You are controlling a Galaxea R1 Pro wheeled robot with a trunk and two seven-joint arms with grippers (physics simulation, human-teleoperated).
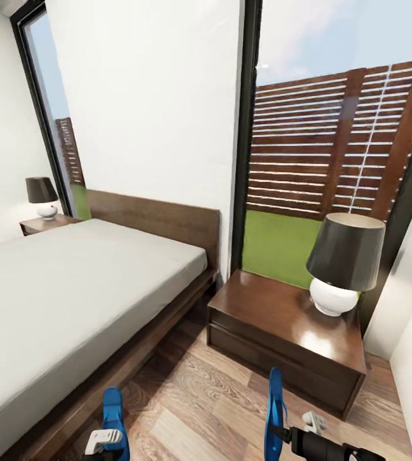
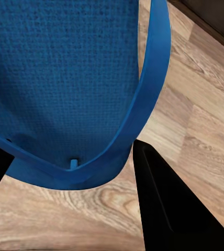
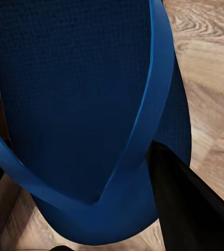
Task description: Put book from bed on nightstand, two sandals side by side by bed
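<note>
sandals are both in hand: left end effector point(image 1: 106, 442) is clamped on one sandal point(image 1: 113, 416), right end effector point(image 1: 289, 432) on the other sandal point(image 1: 273, 410), above the floor point(image 1: 199, 397) between bed point(image 1: 58, 301) and nightstand point(image 1: 282, 326); placing remains, book unseen.

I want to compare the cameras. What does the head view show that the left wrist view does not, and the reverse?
Head view: the bed, the nightstand with a lamp, the window, and a second sandal at the right gripper.
Left wrist view: the woven sole texture and strap of the left sandal, close up, between dark jaws.
Both: that sandal and the wood floor.
</note>
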